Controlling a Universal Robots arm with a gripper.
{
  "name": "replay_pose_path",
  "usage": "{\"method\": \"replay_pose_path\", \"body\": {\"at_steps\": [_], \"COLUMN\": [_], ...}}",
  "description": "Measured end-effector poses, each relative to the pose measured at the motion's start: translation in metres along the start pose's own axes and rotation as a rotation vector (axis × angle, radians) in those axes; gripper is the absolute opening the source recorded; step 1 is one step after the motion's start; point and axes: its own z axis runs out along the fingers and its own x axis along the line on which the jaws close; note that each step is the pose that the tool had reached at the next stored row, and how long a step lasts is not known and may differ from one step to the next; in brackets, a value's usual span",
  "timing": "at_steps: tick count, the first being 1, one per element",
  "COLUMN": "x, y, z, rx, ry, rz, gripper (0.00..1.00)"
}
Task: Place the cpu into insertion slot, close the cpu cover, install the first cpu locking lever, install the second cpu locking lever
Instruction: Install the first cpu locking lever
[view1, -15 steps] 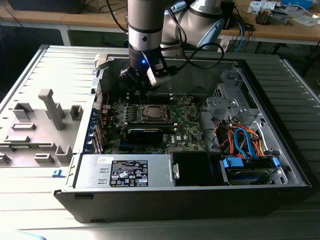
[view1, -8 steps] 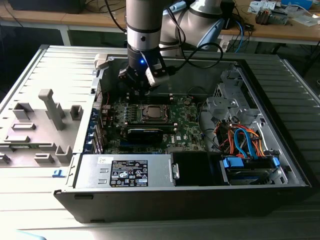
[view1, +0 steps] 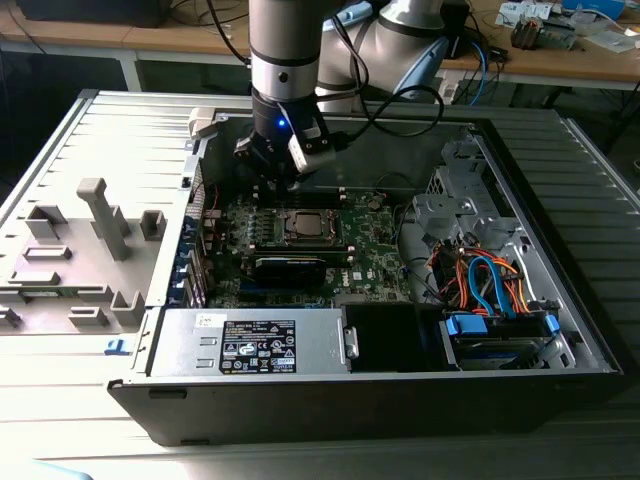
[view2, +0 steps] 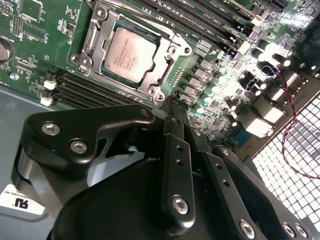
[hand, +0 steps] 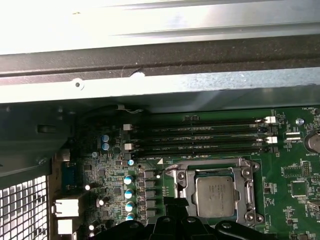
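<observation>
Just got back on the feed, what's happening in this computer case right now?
The robot arm's gripper hangs inside the open computer case, close above the green board and right beside the socket. It holds nothing, and its fingers are together. The chip already sits in the socket, and the metal cover frame lies down flat around it, leaving the chip's silver top showing through its cut-out. Whether the locking levers are latched I cannot tell.

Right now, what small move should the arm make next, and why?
Probably lower the gripper slightly toward the locking lever beside the socket. The cpu already sits under the closed cpu cover, and the shut fingers hover just off its corner, holding nothing.
</observation>
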Motion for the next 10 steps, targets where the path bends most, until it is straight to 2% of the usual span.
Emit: {"method": "replay_pose_path", "body": {"at_steps": [10], "x": [0.0070], "y": [-0.0003], "z": [0.0002], "rx": [0.0000], "ry": [-0.0001], "rz": [0.000], "gripper": [0.11]}}
